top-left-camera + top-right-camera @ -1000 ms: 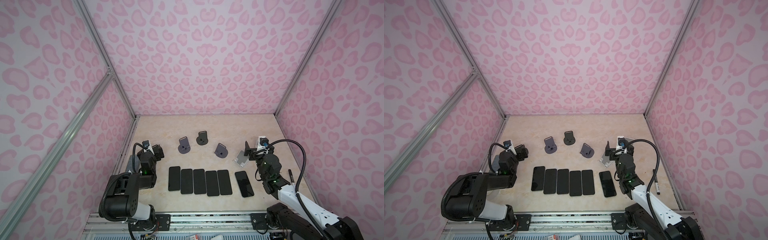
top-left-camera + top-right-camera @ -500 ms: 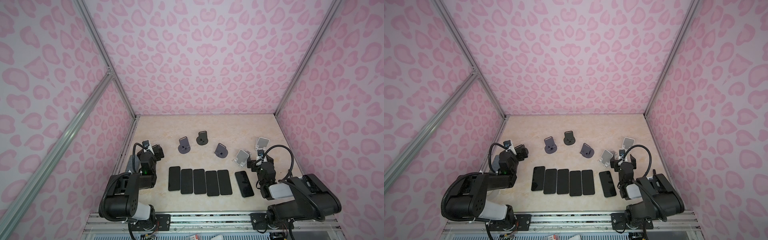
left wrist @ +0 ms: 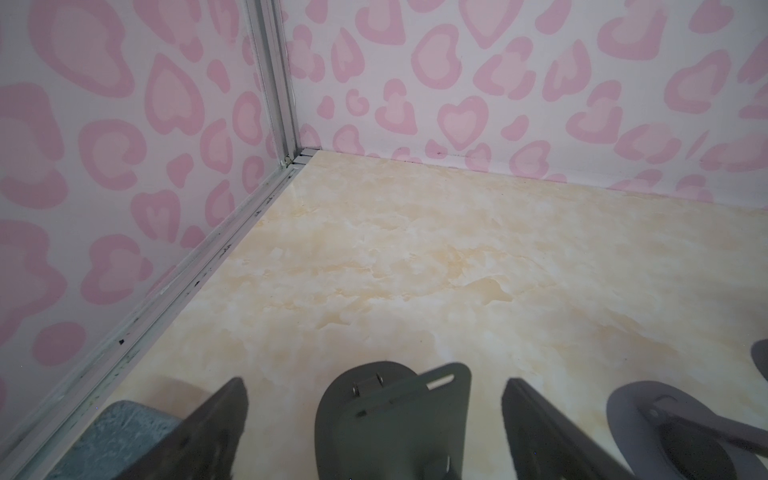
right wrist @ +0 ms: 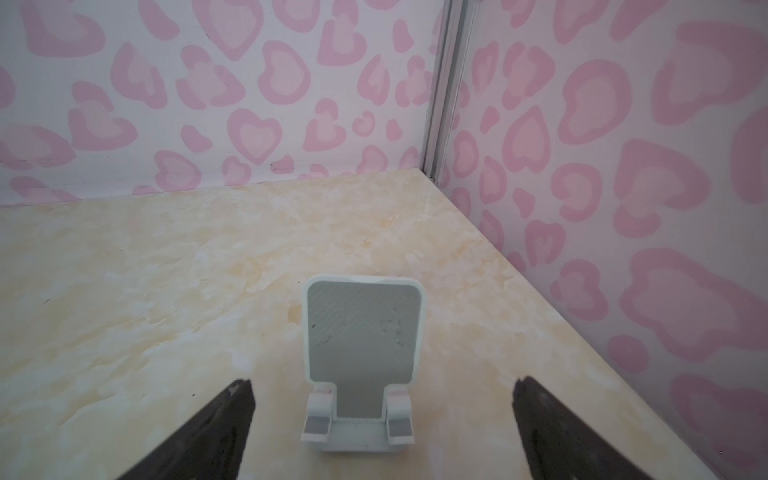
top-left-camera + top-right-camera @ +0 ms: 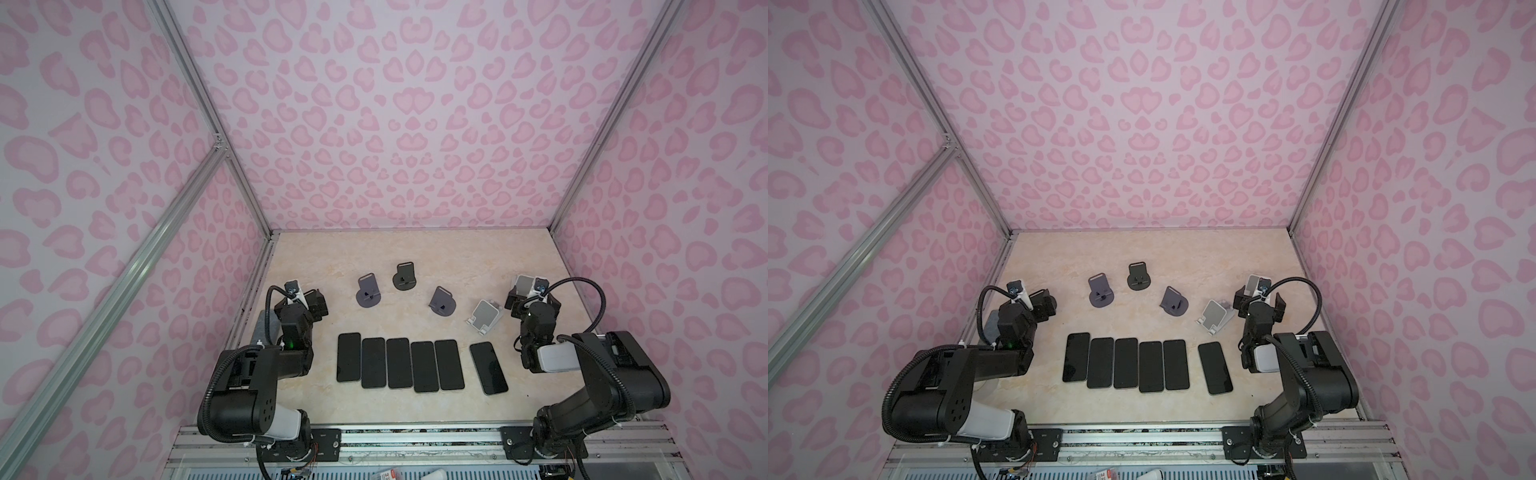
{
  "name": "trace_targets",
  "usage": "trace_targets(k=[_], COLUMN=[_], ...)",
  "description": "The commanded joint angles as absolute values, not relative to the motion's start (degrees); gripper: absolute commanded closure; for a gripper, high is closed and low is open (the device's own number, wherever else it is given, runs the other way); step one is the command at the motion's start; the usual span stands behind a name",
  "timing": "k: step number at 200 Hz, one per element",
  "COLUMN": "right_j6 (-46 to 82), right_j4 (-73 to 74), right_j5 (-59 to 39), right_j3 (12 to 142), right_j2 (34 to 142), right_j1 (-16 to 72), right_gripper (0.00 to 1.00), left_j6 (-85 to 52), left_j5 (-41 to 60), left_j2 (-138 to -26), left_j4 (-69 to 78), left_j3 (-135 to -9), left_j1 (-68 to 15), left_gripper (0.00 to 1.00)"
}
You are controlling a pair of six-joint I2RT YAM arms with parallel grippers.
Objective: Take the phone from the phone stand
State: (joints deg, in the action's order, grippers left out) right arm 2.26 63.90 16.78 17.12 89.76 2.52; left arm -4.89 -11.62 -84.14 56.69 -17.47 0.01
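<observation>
Gaping wide and empty, the right gripper (image 4: 382, 384) frames a white phone stand (image 4: 361, 332) while the left gripper (image 3: 374, 381) gapes empty too.

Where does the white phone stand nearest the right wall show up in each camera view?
Top view: white stand at far right of the floor, partly behind the right gripper.
Top view: the stand, same place.
Left wrist: not in it.
Right wrist: the stand sits low centre, empty, inside the open gripper's span.
Shared landmark: far right corner post, top and right wrist views.
</observation>
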Motion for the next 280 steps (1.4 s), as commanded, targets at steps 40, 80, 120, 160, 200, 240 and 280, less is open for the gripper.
trace_targets(k=[40,80,120,160,200,240,280], right_j6=[3.69,2.99,2.29,2.02,2.07,2.02,2.02], right_j4=[63.43,63.32,62.04,61.96,61.96,61.96,61.79], right_j5=[17.05,17.29,16.59,17.05,17.07,17.05,17.05], right_j3=[16.88,17.01,17.82,17.88,17.97,17.94,18.1], right_j2=[89.8,89.85,90.05,90.09,90.09,90.09,90.15], right_j1=[2.52,3.08,3.33,3.65,3.69,3.74,3.68], right_gripper=[0.0,0.0,0.0,0.0,0.0,0.0,0.0], left_j6=[-4.61,-4.6,-4.57,-4.58,-4.61,-4.66,-4.61], left_j5=[-11.78,-11.77,-11.79,-11.86,-11.78,-11.76,-11.8], left_j2=[-84.3,-84.35,-84.35,-84.35,-84.37,-84.37,-84.29], left_j4=[57.82,57.79,57.8,57.83,57.83,57.77,57.83], left_j3=[-18.02,-17.97,-17.94,-17.95,-18.02,-18.02,-18.02], left_j1=[0.0,0.0,0.0,0.0,0.0,0.0,0.0], left_gripper=[0.02,0.02,0.02,0.02,0.02,0.02,0.02])
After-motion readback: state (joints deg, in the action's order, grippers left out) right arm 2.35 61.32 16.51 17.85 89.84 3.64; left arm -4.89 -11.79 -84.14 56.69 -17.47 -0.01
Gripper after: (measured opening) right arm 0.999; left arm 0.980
